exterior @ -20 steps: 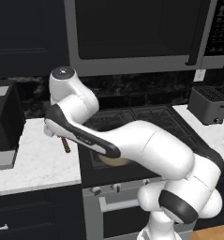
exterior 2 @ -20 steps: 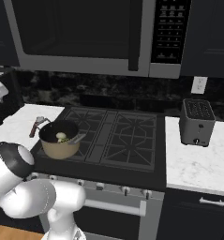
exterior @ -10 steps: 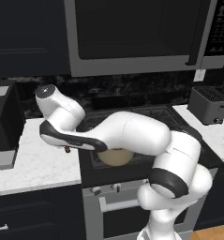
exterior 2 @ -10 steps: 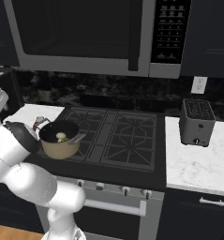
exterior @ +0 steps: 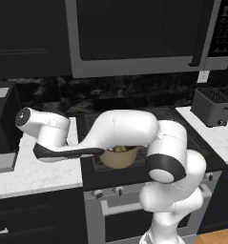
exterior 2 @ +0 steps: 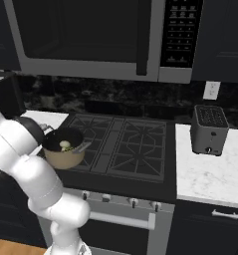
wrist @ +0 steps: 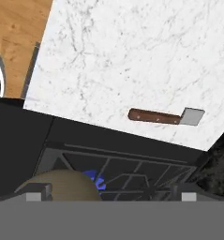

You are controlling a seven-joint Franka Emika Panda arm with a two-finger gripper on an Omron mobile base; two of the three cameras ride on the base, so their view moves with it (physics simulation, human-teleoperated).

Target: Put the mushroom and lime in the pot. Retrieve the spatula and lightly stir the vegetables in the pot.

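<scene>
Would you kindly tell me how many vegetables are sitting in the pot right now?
2: the pale mushroom and the lime lie close together inside the pot on the stove's front-left burner. Anything lower may be hidden by its wall.

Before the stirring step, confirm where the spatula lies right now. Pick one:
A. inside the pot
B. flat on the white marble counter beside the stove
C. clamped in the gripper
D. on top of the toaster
B. In the hand view the spatula lies flat on the white marble counter, just beyond the edge of the stove, with nothing gripping it; the pot sits apart on a burner.
</scene>
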